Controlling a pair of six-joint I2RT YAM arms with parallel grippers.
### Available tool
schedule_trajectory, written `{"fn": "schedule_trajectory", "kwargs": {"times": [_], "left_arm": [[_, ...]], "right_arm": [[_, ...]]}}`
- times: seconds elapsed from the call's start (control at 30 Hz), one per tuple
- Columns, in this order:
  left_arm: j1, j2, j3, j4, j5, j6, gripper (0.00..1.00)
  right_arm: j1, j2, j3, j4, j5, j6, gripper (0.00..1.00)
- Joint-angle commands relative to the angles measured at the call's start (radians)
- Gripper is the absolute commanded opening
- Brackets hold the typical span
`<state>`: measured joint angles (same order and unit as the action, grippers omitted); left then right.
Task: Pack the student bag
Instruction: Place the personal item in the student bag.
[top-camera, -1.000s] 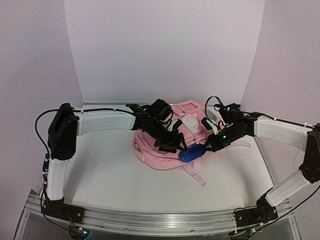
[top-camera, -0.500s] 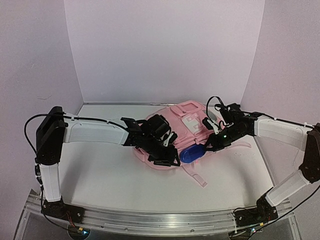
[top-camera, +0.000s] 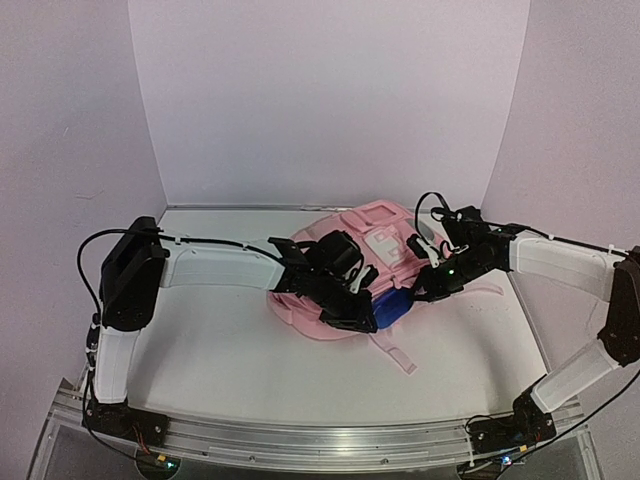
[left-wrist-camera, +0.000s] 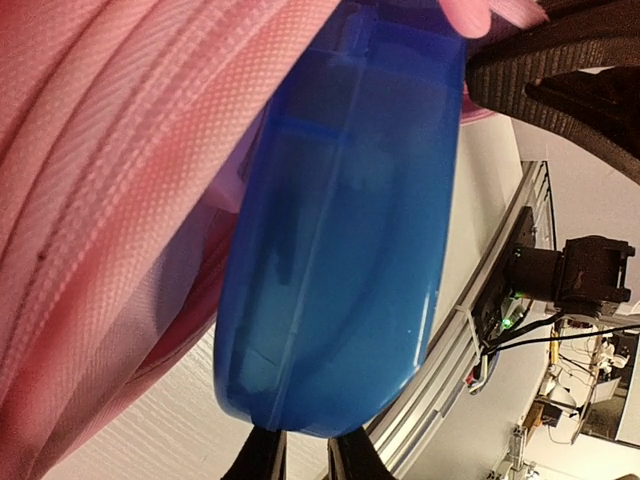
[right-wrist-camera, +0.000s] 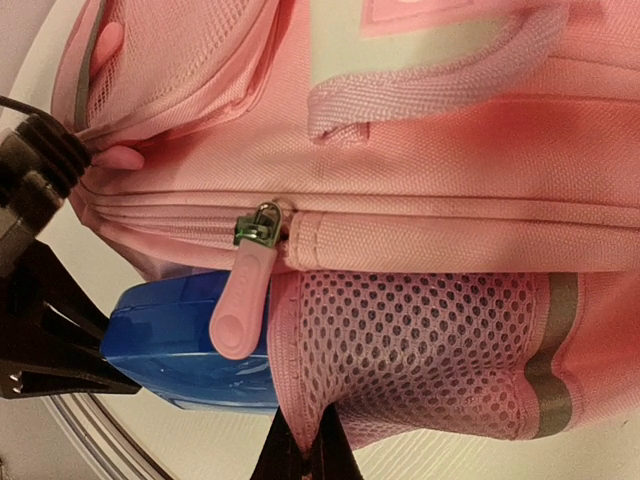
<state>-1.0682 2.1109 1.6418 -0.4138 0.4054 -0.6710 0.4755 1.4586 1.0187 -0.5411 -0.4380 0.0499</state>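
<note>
The pink student bag (top-camera: 385, 215) lies flat at the back middle of the table. A blue translucent plastic case (top-camera: 397, 306) pokes out of its near side opening (left-wrist-camera: 340, 250). My left gripper (top-camera: 364, 318) is at the case's outer end, its two fingers drawn close together on that end's rim (left-wrist-camera: 305, 455). My right gripper (top-camera: 425, 290) is shut on the bag's pink mesh side pocket (right-wrist-camera: 420, 340), pinching its edge (right-wrist-camera: 305, 455) beside the opening. A pink zip pull (right-wrist-camera: 240, 305) hangs over the case (right-wrist-camera: 170, 340).
A pink strap (top-camera: 395, 355) trails from the bag towards the near edge. White walls close in the table at the back and on both sides. The metal rail (top-camera: 320, 440) with both arm bases runs along the front.
My left gripper has swung right onto the blue case's outer end and its jaws have narrowed onto it. The right arm has held still on the mesh pocket.
</note>
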Motion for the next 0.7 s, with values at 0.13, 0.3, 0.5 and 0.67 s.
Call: {"fn": "schedule_trajectory", "kwargs": {"times": [0.13, 0.3, 0.5, 0.67], "left_arm": [[0.016, 0.057, 0.132, 0.151, -0.065, 0.064, 0.13], [0.019, 0.11, 0.233, 0.153, -0.069, 0.095, 0.11], [0.022, 0.183, 0.323, 0.168, -0.061, 0.099, 0.11], [0.037, 0.2, 0.329, 0.267, -0.079, 0.092, 0.14]], "right_arm": [[0.045, -0.068, 0.002, 0.046, -0.119, 0.015, 0.0], [0.072, -0.081, -0.013, 0.044, -0.119, 0.01, 0.0], [0.085, -0.088, -0.008, 0.043, -0.127, 0.015, 0.0], [0.094, -0.089, -0.014, 0.041, -0.139, 0.021, 0.0]]}}
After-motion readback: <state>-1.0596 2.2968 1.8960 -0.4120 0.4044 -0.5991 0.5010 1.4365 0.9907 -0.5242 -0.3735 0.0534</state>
